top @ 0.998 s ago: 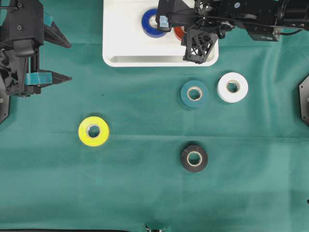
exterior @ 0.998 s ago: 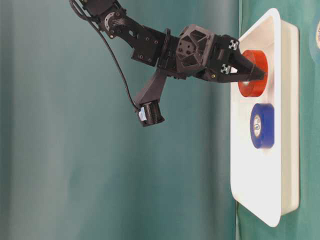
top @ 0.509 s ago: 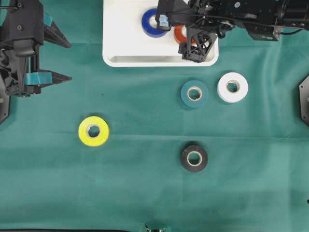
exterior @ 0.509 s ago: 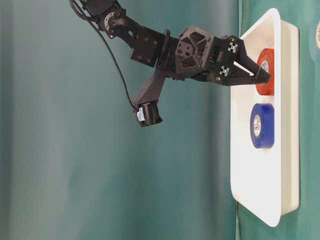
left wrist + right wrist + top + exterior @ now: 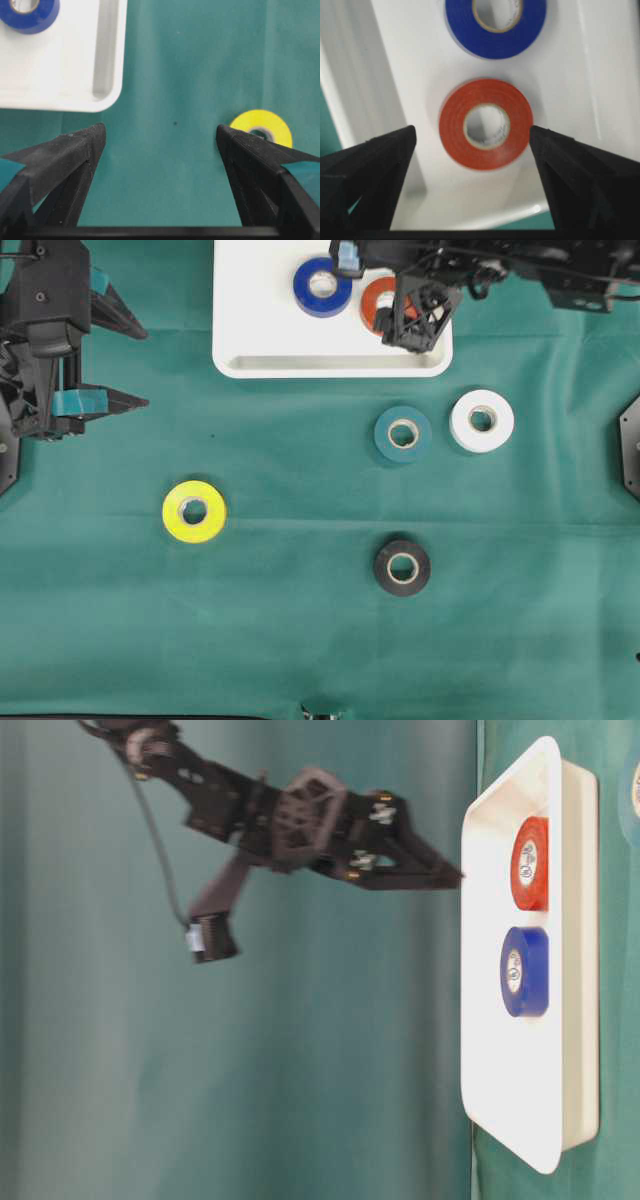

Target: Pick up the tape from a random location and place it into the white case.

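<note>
Lying flat in the case, the red roll rests beside the blue roll, free of any grip, so this placement appears complete. The right gripper hangs above the case with jaws spread wide and empty, clear of the red roll for a clean retreat. Outside the case, on the cloth, lie teal, white, black and yellow rolls. The left gripper is parked with jaws released, empty, near the yellow roll.
</note>
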`<action>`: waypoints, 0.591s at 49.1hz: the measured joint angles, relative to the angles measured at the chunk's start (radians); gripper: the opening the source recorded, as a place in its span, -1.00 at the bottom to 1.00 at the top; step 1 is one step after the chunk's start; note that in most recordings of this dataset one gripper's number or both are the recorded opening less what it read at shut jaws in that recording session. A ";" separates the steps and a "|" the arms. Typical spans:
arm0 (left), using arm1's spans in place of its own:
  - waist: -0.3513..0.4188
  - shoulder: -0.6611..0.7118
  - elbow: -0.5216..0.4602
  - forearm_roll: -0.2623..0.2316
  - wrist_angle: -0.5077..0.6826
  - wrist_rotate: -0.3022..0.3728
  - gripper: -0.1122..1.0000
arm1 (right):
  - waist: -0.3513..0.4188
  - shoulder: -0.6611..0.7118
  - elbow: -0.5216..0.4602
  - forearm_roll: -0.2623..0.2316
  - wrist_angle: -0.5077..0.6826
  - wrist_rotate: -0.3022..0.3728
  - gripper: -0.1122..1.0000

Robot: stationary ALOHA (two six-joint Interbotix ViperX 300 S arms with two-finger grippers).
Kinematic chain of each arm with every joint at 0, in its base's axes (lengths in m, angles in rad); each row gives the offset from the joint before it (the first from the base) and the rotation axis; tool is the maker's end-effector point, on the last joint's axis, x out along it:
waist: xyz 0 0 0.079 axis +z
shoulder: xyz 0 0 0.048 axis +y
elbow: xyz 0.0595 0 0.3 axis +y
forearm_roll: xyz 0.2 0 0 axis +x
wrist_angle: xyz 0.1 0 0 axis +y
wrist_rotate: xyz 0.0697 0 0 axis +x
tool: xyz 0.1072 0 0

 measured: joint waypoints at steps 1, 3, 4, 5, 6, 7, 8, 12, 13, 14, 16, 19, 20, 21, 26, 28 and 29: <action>0.000 -0.002 0.000 0.002 0.000 0.000 0.96 | 0.002 -0.008 -0.006 0.000 0.014 0.000 0.83; 0.000 0.000 0.000 0.000 0.000 0.000 0.96 | 0.006 -0.021 -0.020 -0.002 0.044 0.000 0.83; 0.000 0.000 0.000 0.002 0.000 0.000 0.96 | 0.009 -0.026 -0.029 -0.002 0.057 0.000 0.83; 0.000 0.000 0.000 0.002 0.000 0.000 0.96 | 0.011 -0.032 -0.035 0.000 0.069 0.000 0.83; 0.000 0.000 0.002 0.002 0.000 0.000 0.96 | 0.012 -0.037 -0.043 0.000 0.083 -0.002 0.83; 0.000 0.000 0.000 0.002 0.000 0.000 0.96 | 0.014 -0.043 -0.051 -0.002 0.098 -0.002 0.83; 0.000 0.000 0.000 0.000 0.000 0.000 0.96 | 0.017 -0.048 -0.060 0.000 0.110 0.000 0.83; 0.000 -0.002 0.002 0.000 0.000 0.000 0.96 | 0.025 -0.069 -0.095 -0.002 0.156 0.000 0.83; 0.000 -0.002 0.002 0.000 0.000 0.000 0.96 | 0.026 -0.075 -0.104 -0.002 0.166 0.000 0.83; 0.000 0.000 0.000 0.000 0.000 0.000 0.96 | 0.028 -0.080 -0.114 0.000 0.176 0.000 0.83; 0.000 0.000 0.000 0.000 0.000 0.000 0.96 | 0.034 -0.091 -0.130 -0.002 0.192 -0.002 0.83; 0.000 0.000 0.000 0.000 0.000 0.000 0.96 | 0.041 -0.106 -0.160 -0.002 0.218 -0.002 0.83; 0.000 -0.002 0.000 0.000 0.002 0.000 0.96 | 0.043 -0.110 -0.169 -0.002 0.225 -0.002 0.83; 0.000 0.000 0.000 0.000 0.000 0.000 0.96 | 0.044 -0.117 -0.176 -0.002 0.233 -0.002 0.83; 0.000 0.000 0.000 0.002 0.005 0.000 0.96 | 0.049 -0.132 -0.209 -0.012 0.272 -0.002 0.83; 0.000 -0.002 0.000 0.002 0.005 0.000 0.96 | 0.048 -0.137 -0.222 -0.023 0.287 -0.002 0.83; 0.000 -0.002 0.000 0.000 0.005 0.000 0.96 | 0.048 -0.137 -0.227 -0.028 0.293 -0.002 0.83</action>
